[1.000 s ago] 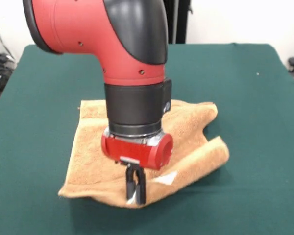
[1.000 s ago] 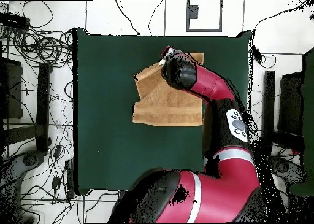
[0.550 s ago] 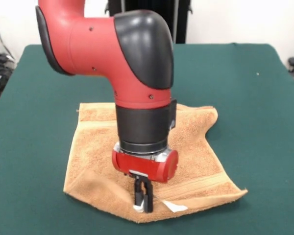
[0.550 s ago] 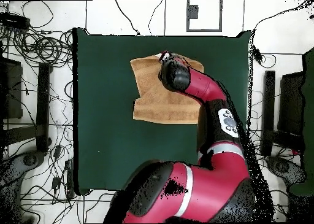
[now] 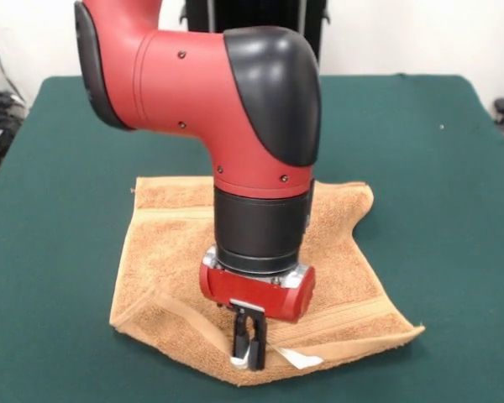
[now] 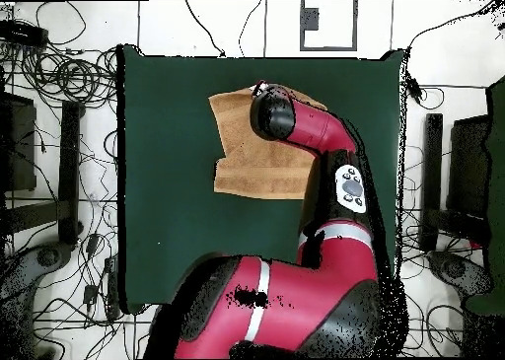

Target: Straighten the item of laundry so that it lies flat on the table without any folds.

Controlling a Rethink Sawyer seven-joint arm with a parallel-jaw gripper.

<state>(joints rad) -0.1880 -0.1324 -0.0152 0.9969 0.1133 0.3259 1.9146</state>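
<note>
The item of laundry [image 5: 168, 252], an orange-tan terry towel, lies on the green table [image 5: 59, 168], mostly spread out. Its near left corner is still doubled over in a diagonal fold, and its far right corner is rumpled. My gripper [image 5: 248, 346] points steeply down at the towel's near edge, just left of the white label [image 5: 301, 358]. Its narrow black fingers are shut on that edge. In the overhead view the towel [image 6: 252, 164] shows left of the red arm, which covers the gripper.
The arm's red and black wrist [image 5: 260, 227] stands over the towel's middle and hides part of it. Green table [image 6: 168, 208] shows on all sides of the towel. Cables and equipment lie on the floor beyond the table's edges.
Over the last second the gripper dragged the towel's near edge toward the camera, unrolling the right-hand flap flat. In the last half second the arm shifted slightly right and the towel stayed still.
</note>
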